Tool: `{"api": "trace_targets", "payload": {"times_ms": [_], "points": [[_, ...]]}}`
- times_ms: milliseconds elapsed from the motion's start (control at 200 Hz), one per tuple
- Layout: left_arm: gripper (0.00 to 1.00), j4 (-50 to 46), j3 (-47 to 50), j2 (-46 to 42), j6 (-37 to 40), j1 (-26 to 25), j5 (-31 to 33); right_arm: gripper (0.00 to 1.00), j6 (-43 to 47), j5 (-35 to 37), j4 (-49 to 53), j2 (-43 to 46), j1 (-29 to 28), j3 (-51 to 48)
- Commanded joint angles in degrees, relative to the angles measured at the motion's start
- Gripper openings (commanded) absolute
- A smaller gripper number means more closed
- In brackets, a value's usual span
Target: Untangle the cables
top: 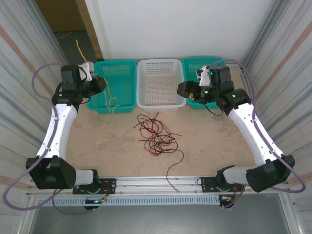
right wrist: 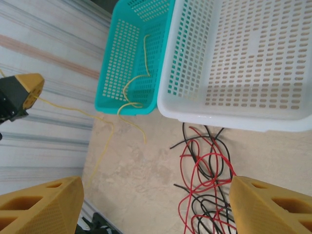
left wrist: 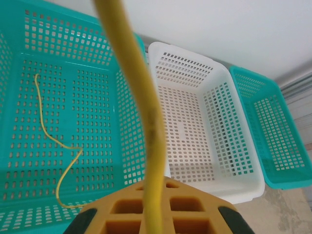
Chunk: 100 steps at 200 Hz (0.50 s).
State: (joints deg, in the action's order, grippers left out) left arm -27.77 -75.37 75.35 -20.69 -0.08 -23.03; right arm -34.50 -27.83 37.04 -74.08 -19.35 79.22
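Top external view is showing the left gripper (top: 99, 84) pinching the yellow cable (top: 108, 100) tight above the left teal basket (top: 114, 63), with the strand trailing into the basket and over its near rim onto the table (top: 97, 141). Red and black cables (top: 156, 136) are lying tangled mid-table, just near of the white basket (top: 161, 62). The right gripper (top: 181, 89) is hanging with jaws wide, holding nothing, by that basket's right wall.

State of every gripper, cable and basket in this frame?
left gripper: shut on yellow cable
right gripper: open, holding nothing
yellow cable: hanging from the gripper into left teal basket, end spilling onto table
red and black cables: tangled on table
white basket: empty
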Motion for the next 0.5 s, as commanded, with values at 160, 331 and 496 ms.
{"api": "trace_targets", "payload": {"times_ms": [160,331,496], "points": [[0.00,-0.98,-2.03,-0.71,0.50,0.26,-0.38,0.78,-1.07,0.94,-2.06,-0.86,0.37,-0.42],[0.00,-1.97,-2.97,1.21,1.44,0.39,2.24,0.78,-0.33,1.34,0.78,-4.47,0.32,5.01],[0.00,-2.81,-3.73,1.90,2.36,0.34,3.84,0.78,0.56,1.39,1.44,-6.33,0.37,7.73]]}}
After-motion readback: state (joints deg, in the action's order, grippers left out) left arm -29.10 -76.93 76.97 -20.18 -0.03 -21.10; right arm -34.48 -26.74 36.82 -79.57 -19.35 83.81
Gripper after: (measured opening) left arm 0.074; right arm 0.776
